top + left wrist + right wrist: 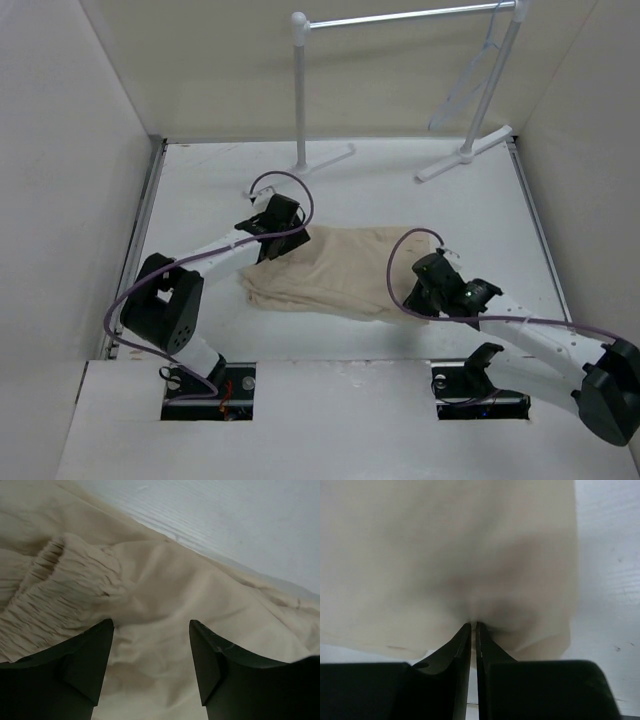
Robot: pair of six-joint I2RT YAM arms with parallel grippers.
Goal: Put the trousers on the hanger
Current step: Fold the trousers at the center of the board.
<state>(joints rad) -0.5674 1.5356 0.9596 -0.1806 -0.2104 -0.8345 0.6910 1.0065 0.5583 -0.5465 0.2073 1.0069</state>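
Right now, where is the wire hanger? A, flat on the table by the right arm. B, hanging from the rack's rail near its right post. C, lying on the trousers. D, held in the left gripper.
B: the hanger hangs from the rail at the far right, well away from the trousers on the table.

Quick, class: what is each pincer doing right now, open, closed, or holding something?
Left pincer: open, over the trousers.
Right pincer: closed on the trousers.
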